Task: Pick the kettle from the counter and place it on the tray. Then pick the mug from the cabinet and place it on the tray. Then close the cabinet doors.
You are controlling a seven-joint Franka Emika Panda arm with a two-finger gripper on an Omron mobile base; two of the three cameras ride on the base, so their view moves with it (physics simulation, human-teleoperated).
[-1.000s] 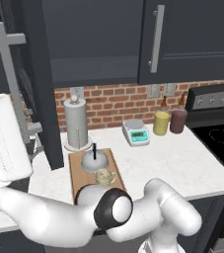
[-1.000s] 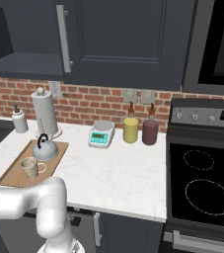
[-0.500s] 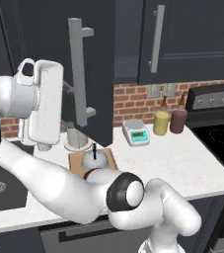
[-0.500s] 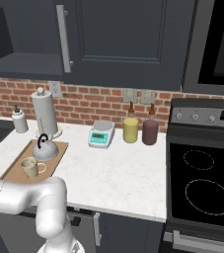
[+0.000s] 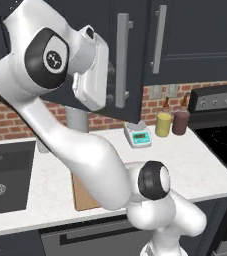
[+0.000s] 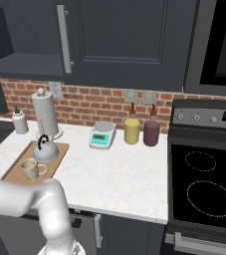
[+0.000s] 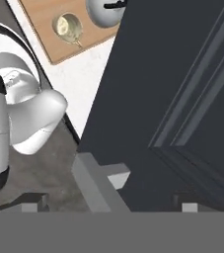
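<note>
Left base view: arm raised high; hand up against the cabinet door beside its silver bar handle, spread wide and holding nothing. Tray partly hidden behind the arm, on the desk.

Right base view: kettle and mug both on the tray, at the left of the desk. Left cabinet compartment open, shelf visible.

Hand view: door panel close ahead; tray, mug and kettle below.

Status, judged: both placements done; door closing under way, not finished.
</note>
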